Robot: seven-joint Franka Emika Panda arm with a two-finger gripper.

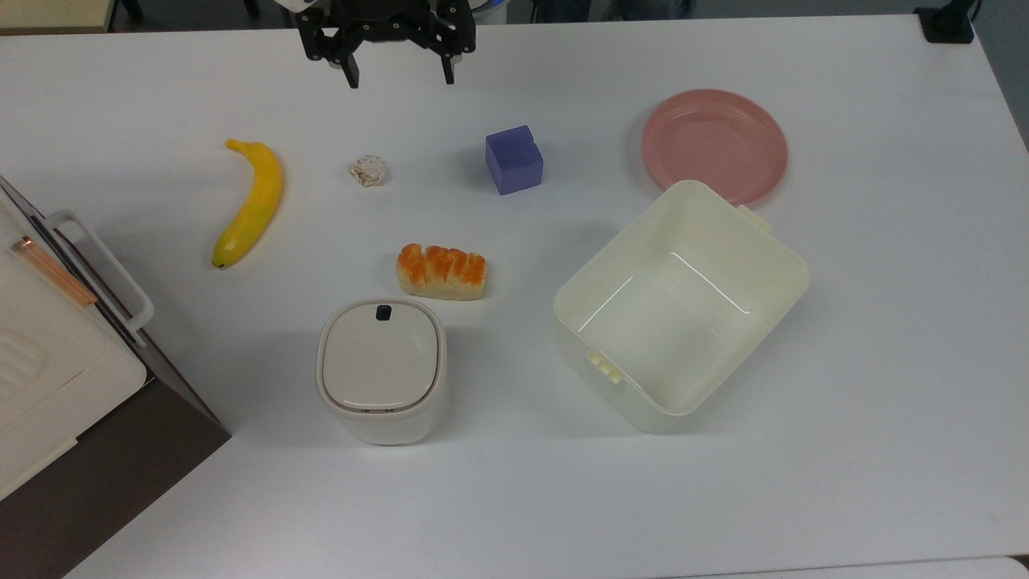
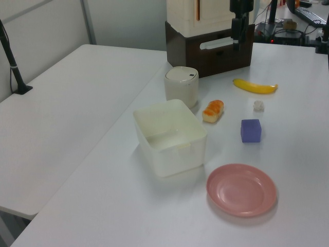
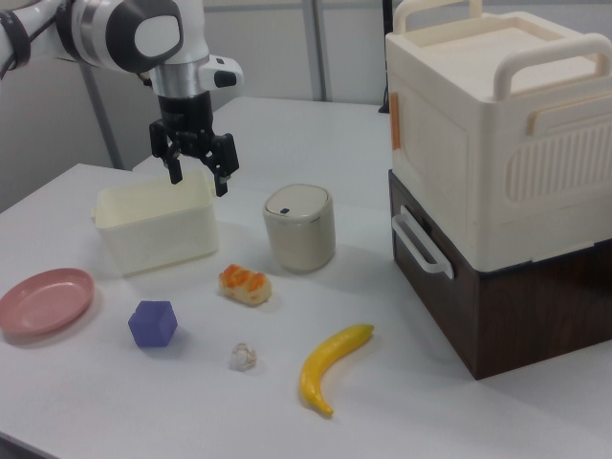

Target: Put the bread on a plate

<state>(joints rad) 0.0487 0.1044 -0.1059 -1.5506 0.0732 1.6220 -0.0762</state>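
1. Fingers [image 1: 399,78] spread wide with nothing between them, hanging above the counter [image 1: 884,362] at the top view's upper edge; in the right view they [image 3: 199,177] point down, raised well over the things.
2. Ball [image 1: 368,170], small and beige, lies nearest below the fingers in the top view, with a purple cube [image 1: 514,160] to its right and a banana [image 1: 248,202] to its left.
3. Bread [image 1: 441,271] lies flat on the counter farther down, well apart from the fingers, just above a lidded bin [image 1: 382,371].
4. Plate [image 1: 714,145] sits bare far to the top view's right, its lower rim next to a cream tub [image 1: 680,305]; bread and plate are well apart.
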